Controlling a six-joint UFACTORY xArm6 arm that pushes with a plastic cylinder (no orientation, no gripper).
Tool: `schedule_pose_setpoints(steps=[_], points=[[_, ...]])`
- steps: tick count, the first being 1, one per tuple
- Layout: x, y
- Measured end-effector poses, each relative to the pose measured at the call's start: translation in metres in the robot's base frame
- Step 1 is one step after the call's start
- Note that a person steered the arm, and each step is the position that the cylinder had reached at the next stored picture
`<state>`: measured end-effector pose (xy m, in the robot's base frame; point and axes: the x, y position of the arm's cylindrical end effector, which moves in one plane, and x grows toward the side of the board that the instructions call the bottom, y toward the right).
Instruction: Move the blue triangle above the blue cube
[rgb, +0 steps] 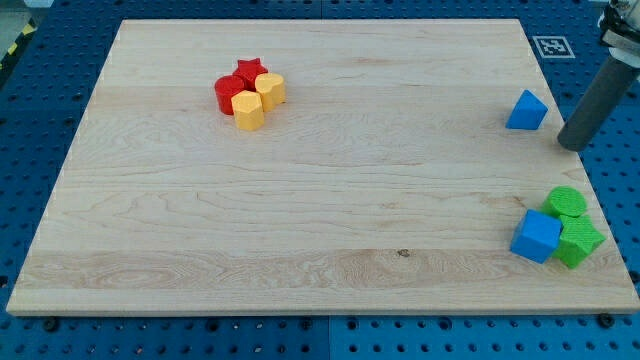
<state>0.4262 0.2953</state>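
The blue triangle (527, 110) lies near the board's right edge, in the upper part of the view. The blue cube (537, 236) sits near the lower right corner, well below the triangle. My tip (571, 147) is at the end of the dark rod coming in from the view's upper right. It stands just right of and slightly below the blue triangle, with a small gap between them.
A green cylinder (567, 202) and a green block (579, 242) touch the blue cube on its right. A cluster of a red star (249, 71), a red block (228, 93) and two yellow blocks (270, 89) (248, 110) sits upper left. The wooden board (300, 200) ends close to my tip.
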Motion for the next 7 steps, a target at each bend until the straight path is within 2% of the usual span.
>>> schedule_pose_setpoints(steps=[2,3,7], points=[[-0.059,-0.011],[-0.053,-0.044],[-0.038,-0.047]])
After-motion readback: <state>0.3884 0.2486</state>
